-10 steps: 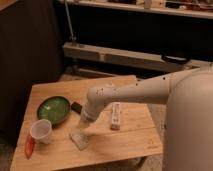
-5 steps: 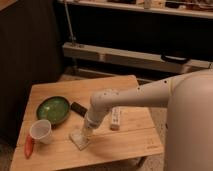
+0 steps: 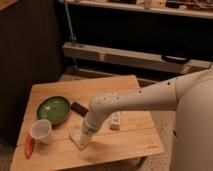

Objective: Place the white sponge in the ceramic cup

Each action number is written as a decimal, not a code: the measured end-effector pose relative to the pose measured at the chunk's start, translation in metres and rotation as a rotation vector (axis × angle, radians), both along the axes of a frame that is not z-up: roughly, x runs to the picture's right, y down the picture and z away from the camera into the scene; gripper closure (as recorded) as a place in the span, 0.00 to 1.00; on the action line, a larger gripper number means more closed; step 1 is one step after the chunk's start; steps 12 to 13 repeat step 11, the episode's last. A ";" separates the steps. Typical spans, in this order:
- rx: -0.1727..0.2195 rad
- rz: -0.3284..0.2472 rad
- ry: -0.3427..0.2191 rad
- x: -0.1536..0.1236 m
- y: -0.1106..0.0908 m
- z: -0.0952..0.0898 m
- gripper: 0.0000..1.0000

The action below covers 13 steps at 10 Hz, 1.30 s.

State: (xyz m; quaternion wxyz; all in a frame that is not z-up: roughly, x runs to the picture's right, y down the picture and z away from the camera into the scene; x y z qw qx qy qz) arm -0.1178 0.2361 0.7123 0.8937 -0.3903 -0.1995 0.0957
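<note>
The white sponge lies on the wooden table near its front edge, right of the cup. The ceramic cup, white with a pinkish inside, stands at the table's front left. My gripper points down right over the sponge and hides its upper part, well above it. The white arm reaches in from the right.
A green bowl sits behind the cup. A small black rectangular object lies right of the bowl. A long white tube lies right of the gripper. A red-orange object lies at the front left edge.
The arm has shifted slightly, bringing the gripper over the sponge. The sponge, cup and bowl have stayed in place.
</note>
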 end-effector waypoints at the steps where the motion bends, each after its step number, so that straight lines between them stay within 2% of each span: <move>1: 0.006 -0.004 -0.009 -0.001 0.007 0.001 0.20; 5: 0.037 -0.017 -0.008 0.000 0.022 0.018 0.20; 10: 0.064 -0.007 0.055 0.002 0.029 0.049 0.20; 13: 0.063 -0.003 0.061 0.000 0.030 0.053 0.20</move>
